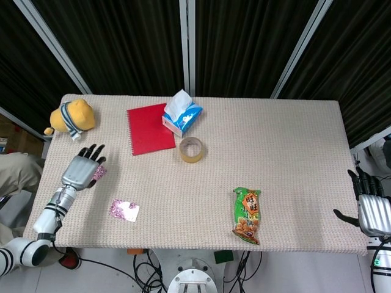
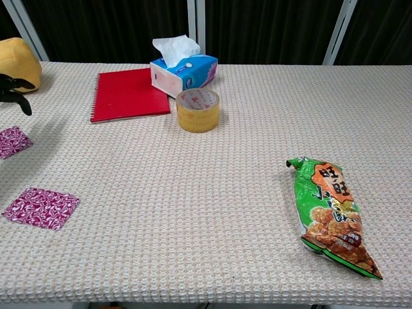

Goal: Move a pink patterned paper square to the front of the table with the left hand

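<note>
Nearest the front edge, one pink square (image 1: 124, 210) is seen lying flat, unheld. Farther back and left, a second square (image 2: 11, 141) is partly covered from above by the left hand (image 1: 81, 169) — fingers spread, nothing gripped. The right hand (image 1: 371, 210) — open — is kept well apart.

The head view looked steeply down over the whole table (image 1: 287, 152); the chest view faced low across that table, closer.

Bright, even overhead light; the tabletop (image 1: 275, 152) is sharp with soft, faint shadows, and the curtains (image 1: 244, 43) behind stay dark.
</note>
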